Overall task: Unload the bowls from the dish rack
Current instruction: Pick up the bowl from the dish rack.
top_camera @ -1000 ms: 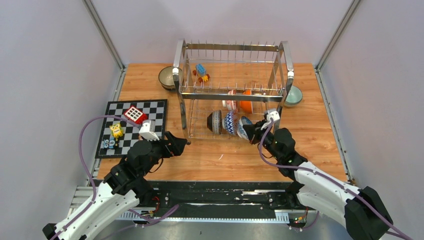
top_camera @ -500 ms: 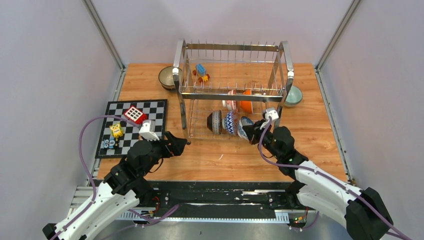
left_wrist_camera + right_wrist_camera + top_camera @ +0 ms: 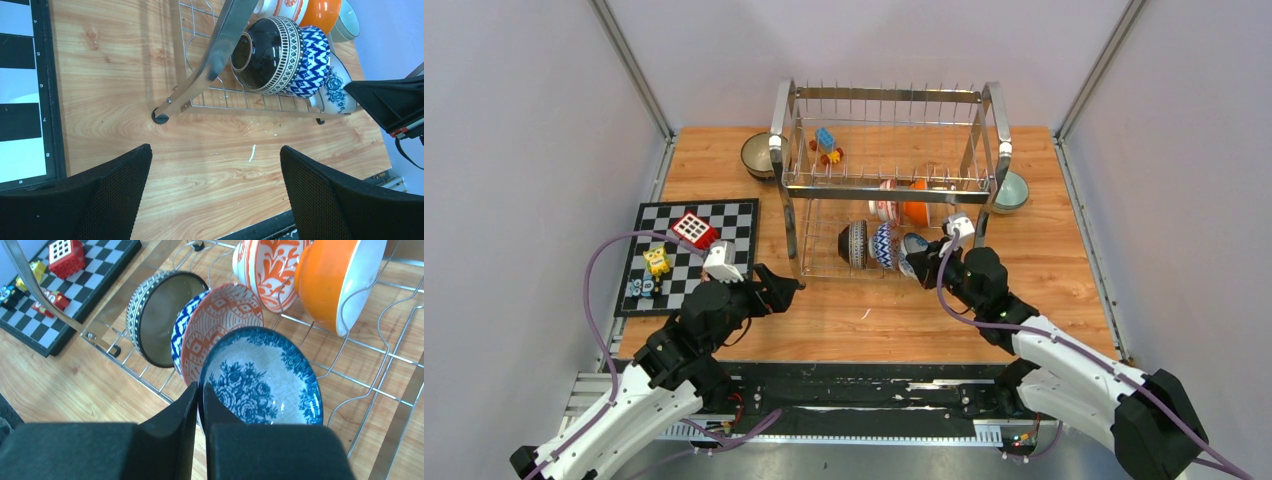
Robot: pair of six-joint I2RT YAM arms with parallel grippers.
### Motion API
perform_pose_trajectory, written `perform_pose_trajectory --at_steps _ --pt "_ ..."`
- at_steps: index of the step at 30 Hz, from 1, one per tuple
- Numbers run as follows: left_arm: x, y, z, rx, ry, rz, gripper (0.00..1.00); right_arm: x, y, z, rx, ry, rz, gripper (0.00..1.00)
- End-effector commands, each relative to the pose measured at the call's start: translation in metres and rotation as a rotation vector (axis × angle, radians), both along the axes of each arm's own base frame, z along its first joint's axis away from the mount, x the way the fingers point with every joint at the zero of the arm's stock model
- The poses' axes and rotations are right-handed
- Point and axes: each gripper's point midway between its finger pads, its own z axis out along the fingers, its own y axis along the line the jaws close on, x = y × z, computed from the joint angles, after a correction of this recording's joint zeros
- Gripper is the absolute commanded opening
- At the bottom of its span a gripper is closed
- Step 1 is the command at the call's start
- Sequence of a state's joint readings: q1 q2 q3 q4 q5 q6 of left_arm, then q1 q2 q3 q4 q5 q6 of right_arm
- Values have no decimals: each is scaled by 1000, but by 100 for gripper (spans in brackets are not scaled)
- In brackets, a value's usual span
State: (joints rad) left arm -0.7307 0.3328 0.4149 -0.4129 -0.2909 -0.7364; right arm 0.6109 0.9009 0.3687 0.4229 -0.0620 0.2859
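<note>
Clock: read from overhead, 12 at the far wall, centred on the rack.

Left claw: the left two-finger gripper [image 3: 215,155] hangs over the light wooden table [image 3: 874,320] at 8 o'clock, just off the rack's near-left foot. Its jaws are spread wide with nothing between them.

Right claw: the right two-finger gripper [image 3: 200,405] reaches in at 5 o'clock. Its jaws are drawn narrow, pinched on the near rim of the white ceramic bowl with blue flower print [image 3: 260,377].

Gripped bowl: it stands on edge in the lower tier, at the right end of the near row.

Near row, leftwards: the blue-and-white zigzag bowl with an orange-patterned inside [image 3: 222,322] sits close against the flowered one. Next to it is the black bowl with a white striped band [image 3: 167,315]. Both stand on edge.

Rear row, lower tier: the white bowl with red leaf pattern [image 3: 270,270] and, on its right, the orange bowl with white inside [image 3: 325,285] are propped on the wire prongs.

Rack: the shiny two-tier chrome wire dish rack [image 3: 844,190] stands mid-table.

Board: the black-and-white chequered board [image 3: 724,215] lies flat at 9 o'clock. On it are a red cube with white squares [image 3: 692,229] and a small yellow toy [image 3: 657,261].

Upper tier: small coloured toy blocks [image 3: 827,143] lie towards the left.

Far table: the speckled brown bowl [image 3: 756,155] sits upright at 10 o'clock, just outside the rack's left end. The mint green bowl [image 3: 1014,190] sits at 3 o'clock, just beside the right end.
</note>
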Motion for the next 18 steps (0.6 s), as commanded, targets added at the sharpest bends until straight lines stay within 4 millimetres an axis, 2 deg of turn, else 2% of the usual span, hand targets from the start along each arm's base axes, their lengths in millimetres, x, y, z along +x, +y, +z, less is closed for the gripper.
perform_pose_trajectory --at_steps 1,8,14,16,18 --pt "-1 -3 -4 -2 10 -12 100 -14 -14 -47 -137 141 5 12" --pt "-2 -4 -4 -4 10 -15 100 -17 -15 -53 -154 171 7 16" --pt "-2 -4 -4 -6 12 -18 100 -17 -13 -59 -179 207 20 24" --pt "-3 -3 -4 -6 11 -17 100 -15 -13 -62 -189 219 15 24" --pt "-3 -3 -4 -7 9 -18 100 -15 -12 -65 -202 234 18 17"
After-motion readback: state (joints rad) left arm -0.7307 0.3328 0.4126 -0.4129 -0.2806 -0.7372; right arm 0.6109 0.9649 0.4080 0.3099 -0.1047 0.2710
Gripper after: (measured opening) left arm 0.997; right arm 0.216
